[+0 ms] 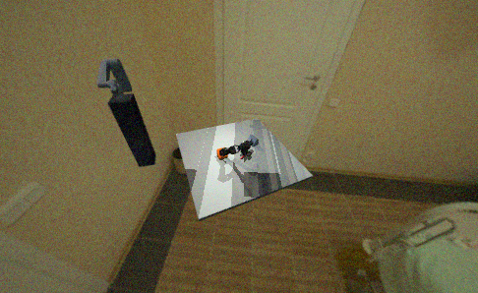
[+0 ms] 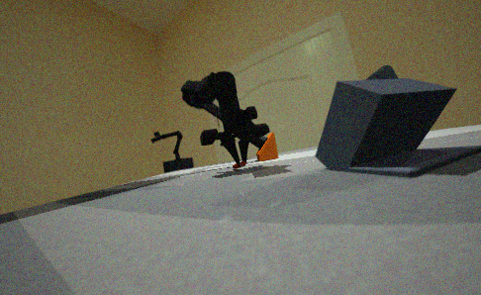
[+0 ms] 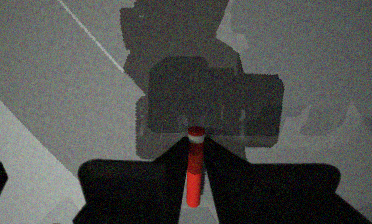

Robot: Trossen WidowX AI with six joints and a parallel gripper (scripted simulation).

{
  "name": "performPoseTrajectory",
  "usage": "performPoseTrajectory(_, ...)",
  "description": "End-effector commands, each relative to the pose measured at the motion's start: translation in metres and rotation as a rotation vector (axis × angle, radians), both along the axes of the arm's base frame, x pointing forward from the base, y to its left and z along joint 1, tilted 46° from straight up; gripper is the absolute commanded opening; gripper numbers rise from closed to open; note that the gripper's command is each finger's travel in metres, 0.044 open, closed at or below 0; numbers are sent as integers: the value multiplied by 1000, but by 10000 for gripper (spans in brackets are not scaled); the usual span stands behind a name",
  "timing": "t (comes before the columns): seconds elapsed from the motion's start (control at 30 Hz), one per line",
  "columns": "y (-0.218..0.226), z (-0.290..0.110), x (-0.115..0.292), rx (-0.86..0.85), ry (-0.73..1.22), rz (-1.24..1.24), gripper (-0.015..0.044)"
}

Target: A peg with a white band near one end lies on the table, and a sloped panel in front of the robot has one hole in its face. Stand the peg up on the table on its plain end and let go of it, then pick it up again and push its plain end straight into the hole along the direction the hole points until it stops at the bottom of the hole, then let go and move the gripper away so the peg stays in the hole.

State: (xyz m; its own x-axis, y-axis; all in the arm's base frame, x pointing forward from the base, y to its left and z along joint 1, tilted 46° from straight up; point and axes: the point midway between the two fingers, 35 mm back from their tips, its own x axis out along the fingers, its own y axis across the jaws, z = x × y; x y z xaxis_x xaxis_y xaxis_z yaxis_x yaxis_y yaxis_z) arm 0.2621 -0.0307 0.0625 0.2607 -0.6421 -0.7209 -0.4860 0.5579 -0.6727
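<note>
The red peg (image 3: 193,190) (image 2: 236,165) has a white band near its far end in the wrist view. It lies on or very near the table and looks roughly flat. My gripper (image 3: 195,141) (image 2: 240,163) points down and is shut on the peg just below the white band, one finger on each side. The plain end sticks out between the fingers, towards the bottom of the wrist view. The sloped panel (image 2: 347,124) is a blue-grey block right of the arm in the exterior view. Its hole does not show in these views.
The table (image 1: 215,197) (image 2: 276,247) carries the arm and the panel. An orange wedge-shaped part (image 2: 268,148) (image 1: 221,153) stands at the arm's base. The panel has a flat grey base plate (image 2: 425,160). The arm's shadow covers much of the wrist view.
</note>
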Motion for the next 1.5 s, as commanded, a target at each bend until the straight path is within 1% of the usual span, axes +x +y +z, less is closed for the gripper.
performPoseTrajectory(0.0, 1, 0, -3, 16, -12, 24, 49)
performPoseTrajectory(1.47, 5, 20, -24, 202, -222, 282, 49)
